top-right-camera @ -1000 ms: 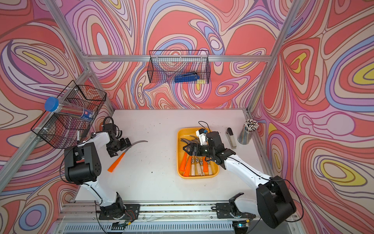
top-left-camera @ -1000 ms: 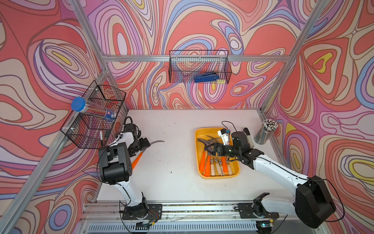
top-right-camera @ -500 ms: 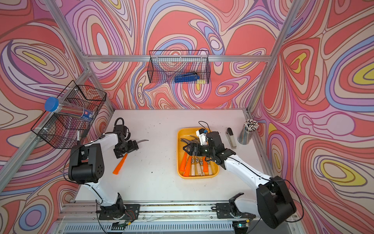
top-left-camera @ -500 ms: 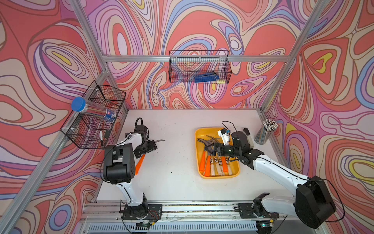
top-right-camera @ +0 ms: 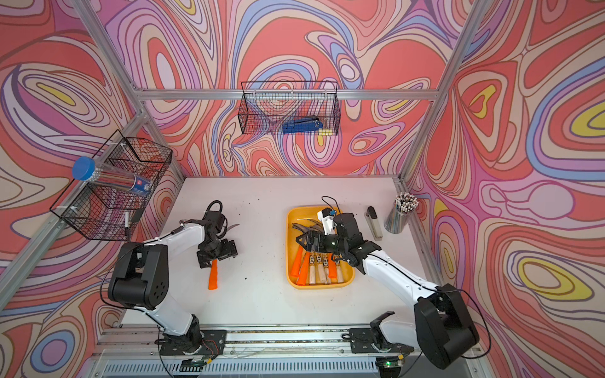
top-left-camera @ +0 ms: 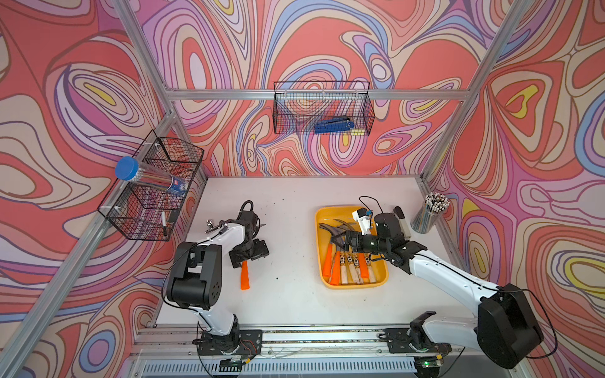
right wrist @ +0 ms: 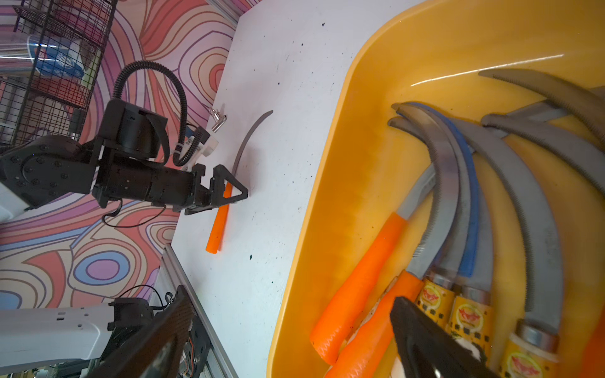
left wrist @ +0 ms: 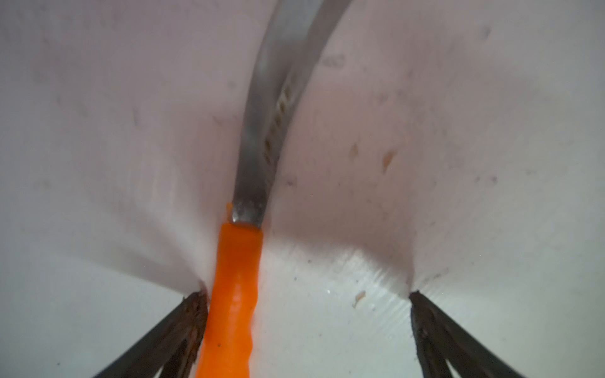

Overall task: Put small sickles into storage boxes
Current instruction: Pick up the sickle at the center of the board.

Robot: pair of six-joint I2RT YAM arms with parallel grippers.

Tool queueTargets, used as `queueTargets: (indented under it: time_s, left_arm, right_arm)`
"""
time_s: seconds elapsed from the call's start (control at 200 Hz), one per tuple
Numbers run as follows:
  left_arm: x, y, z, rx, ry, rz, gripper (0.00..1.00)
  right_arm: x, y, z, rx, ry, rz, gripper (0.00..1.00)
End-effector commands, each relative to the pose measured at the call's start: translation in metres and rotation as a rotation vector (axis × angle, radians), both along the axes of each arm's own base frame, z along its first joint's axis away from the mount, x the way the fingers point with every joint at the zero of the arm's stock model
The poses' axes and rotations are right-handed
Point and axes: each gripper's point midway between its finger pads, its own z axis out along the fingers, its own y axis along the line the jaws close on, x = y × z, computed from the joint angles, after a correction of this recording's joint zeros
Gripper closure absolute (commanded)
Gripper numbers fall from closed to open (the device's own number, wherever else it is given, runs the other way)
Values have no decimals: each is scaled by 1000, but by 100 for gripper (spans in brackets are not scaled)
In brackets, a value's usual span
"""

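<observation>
One small sickle (top-left-camera: 245, 275) (top-right-camera: 213, 275) with an orange handle lies on the white table, left of middle. My left gripper (top-left-camera: 250, 253) (top-right-camera: 217, 250) is down over the upper end of that handle, open. In the left wrist view the handle (left wrist: 234, 294) runs right beside one fingertip (left wrist: 186, 324), and the grey blade (left wrist: 265, 131) curves away ahead. The yellow storage box (top-left-camera: 334, 212) (top-right-camera: 301, 214) holds several sickles (top-left-camera: 350, 265) (right wrist: 458, 196). My right gripper (top-left-camera: 347, 240) (right wrist: 294, 333) hovers open over them, holding nothing.
A grey-black stapler (top-left-camera: 402, 222) and a cup of pencils (top-left-camera: 429, 212) stand right of the box. A binder clip (top-left-camera: 211, 224) lies near the left arm. Wire baskets hang on the back wall (top-left-camera: 322, 108) and the left wall (top-left-camera: 154, 193).
My left gripper has moved right from near the left wall onto the sickle's handle. The sickle has turned, so its handle now points more towards the front. The right arm has not moved.
</observation>
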Motion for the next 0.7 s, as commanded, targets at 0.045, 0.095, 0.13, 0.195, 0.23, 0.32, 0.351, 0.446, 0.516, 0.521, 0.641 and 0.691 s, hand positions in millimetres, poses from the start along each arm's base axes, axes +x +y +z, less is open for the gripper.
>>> queueTargets:
  time_s: [0.045, 0.095, 0.13, 0.195, 0.23, 0.32, 0.351, 0.446, 0.516, 0.521, 0.641, 0.691]
  left_arm:
    - [-49, 4, 3, 32, 107, 48, 13]
    - [-59, 3, 2, 42, 116, 48, 14]
    - [-66, 3, 2, 56, 123, 46, 14]
    - [-74, -2, 1, 82, 131, 28, 15]
    - [-78, -5, 0, 100, 141, 20, 15]
    - [-86, -10, -5, 138, 178, -11, 16]
    - [-89, -9, -7, 155, 190, -15, 16]
    - [-92, -11, -13, 171, 209, -30, 19]
    - [-92, -15, -15, 173, 208, -37, 23]
    - [-92, -15, -15, 172, 207, -37, 24]
    - [-90, -18, -16, 189, 204, -52, 37]
    - [-90, -20, -18, 189, 205, -58, 39]
  right_arm:
    - [-2, 2, -8, 11, 13, 6, 2]
    - [-2, 2, -9, 17, 17, 6, 2]
    - [-3, 2, -11, 18, 21, 3, 2]
    - [-4, 2, -14, 24, 26, 0, 2]
    - [-5, 2, -16, 28, 31, -3, 2]
    - [-6, 2, -18, 37, 38, -8, 2]
    - [-6, 1, -19, 39, 38, -9, 2]
    - [-7, 1, -19, 40, 40, -12, 2]
    - [-7, 1, -18, 39, 42, -12, 2]
    - [-7, 1, -18, 40, 40, -11, 2]
    - [-6, 1, -16, 38, 39, -13, 1]
    - [-5, 1, -16, 37, 40, -14, 2]
